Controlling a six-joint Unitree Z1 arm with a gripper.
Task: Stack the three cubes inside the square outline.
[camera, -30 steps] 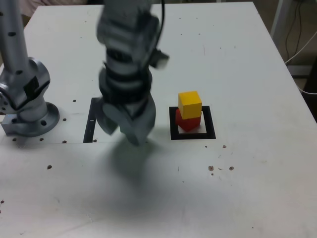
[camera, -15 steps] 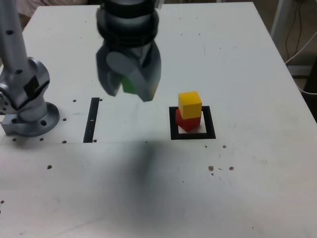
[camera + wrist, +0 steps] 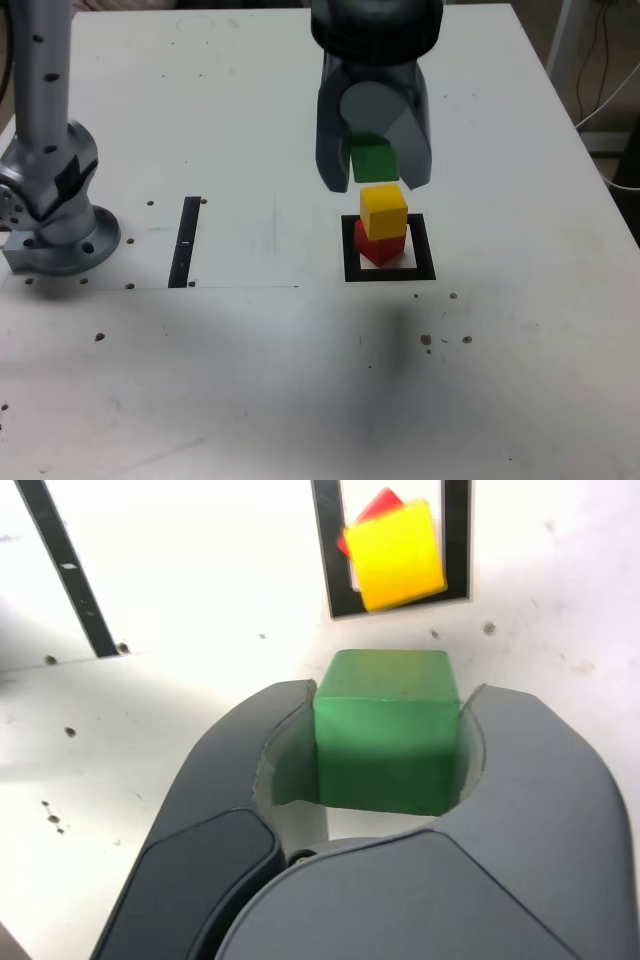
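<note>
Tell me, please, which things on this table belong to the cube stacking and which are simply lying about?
Part of the job:
- green cube, held in the shut gripper
- yellow cube, on the red one
- red cube, inside the outline
- square outline

Just there:
- narrow black strip
- arm base
- cables off the table

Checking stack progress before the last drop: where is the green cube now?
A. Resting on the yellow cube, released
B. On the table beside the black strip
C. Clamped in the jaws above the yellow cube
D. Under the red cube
C: the green cube sits clamped between the gripper's jaws, in the air above the yellow cube.
</note>
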